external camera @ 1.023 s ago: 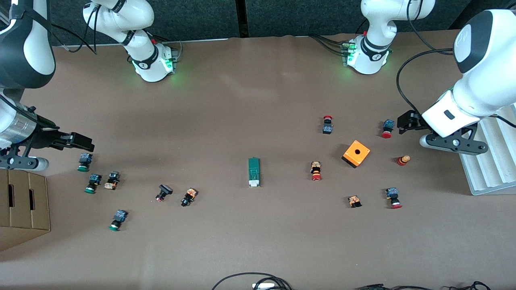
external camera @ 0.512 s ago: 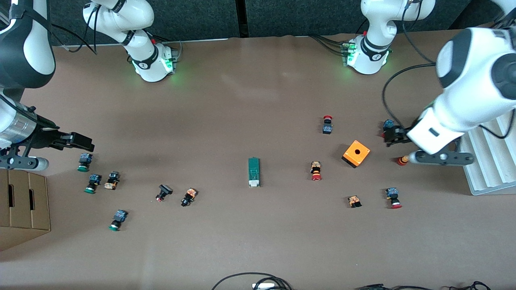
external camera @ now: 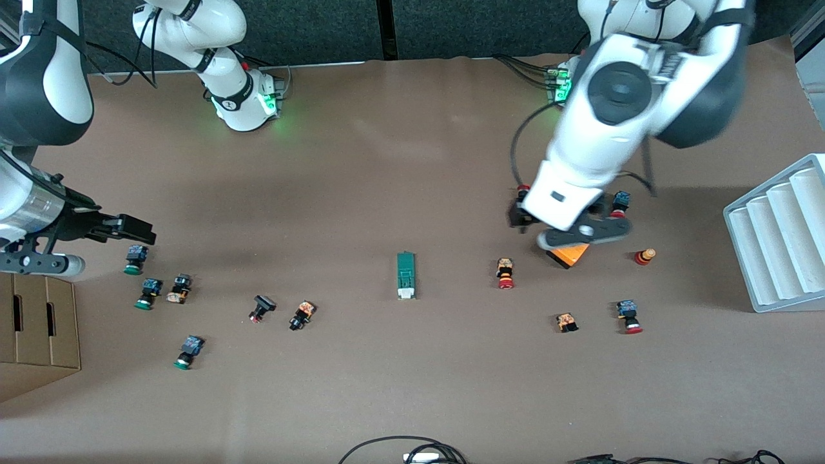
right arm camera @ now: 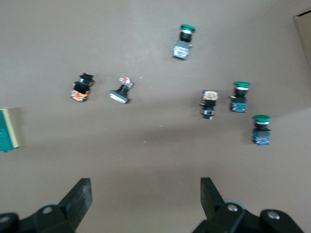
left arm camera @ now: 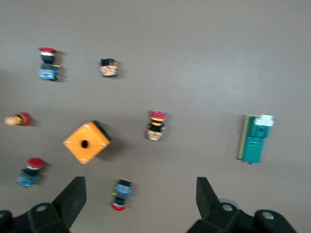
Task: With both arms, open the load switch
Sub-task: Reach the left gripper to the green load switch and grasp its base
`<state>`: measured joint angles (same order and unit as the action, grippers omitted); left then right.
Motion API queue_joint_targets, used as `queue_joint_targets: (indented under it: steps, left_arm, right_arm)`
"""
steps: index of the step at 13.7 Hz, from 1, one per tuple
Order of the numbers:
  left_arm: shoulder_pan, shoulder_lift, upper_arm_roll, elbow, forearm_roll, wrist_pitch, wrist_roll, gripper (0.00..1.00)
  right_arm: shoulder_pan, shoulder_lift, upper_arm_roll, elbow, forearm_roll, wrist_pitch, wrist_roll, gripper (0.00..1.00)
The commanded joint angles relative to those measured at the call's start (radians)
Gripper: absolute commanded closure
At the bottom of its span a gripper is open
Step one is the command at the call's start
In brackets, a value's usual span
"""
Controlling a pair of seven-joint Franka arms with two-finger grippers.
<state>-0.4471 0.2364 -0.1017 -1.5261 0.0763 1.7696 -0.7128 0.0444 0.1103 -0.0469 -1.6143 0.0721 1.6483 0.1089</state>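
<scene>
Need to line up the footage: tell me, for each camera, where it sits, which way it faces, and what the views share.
Front view: high across the table, facing both arms; shows the load switch lying mid-table, left gripper over the orange box, right gripper waiting open by the green buttons.
Left wrist view: on the left wrist, looking down; its open fingers frame the box and switch.
Right wrist view: on the right wrist, looking down; open fingers, green buttons.
Shared: the switch appears in all three.

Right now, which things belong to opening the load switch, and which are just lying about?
Job:
load switch
left gripper, open above the orange box
right gripper, open, waiting

Lying about:
orange box
red-capped buttons
green-capped buttons
cardboard box
white rack
</scene>
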Motion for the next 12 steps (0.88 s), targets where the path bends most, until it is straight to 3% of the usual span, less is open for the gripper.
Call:
queue_joint_targets:
  steps: [1, 7, 12]
  left_arm:
    - [-0.112, 0.061, 0.013, 0.024, 0.089, 0.056, -0.141, 0.00]
    - [-0.278, 0.168, 0.014, 0.010, 0.215, 0.218, -0.480, 0.00]
    - [-0.350, 0.286, 0.014, 0.014, 0.414, 0.401, -0.750, 0.00]
  right_arm:
    - [0.005, 0.015, -0.007, 0.011, 0.037, 0.013, -0.012, 0.00]
    - [0.020, 0.019, 0.007, 0.011, 0.038, 0.025, -0.014, 0.00]
    - [0.029, 0.032, 0.009, 0.011, 0.040, 0.025, -0.152, 0.00]
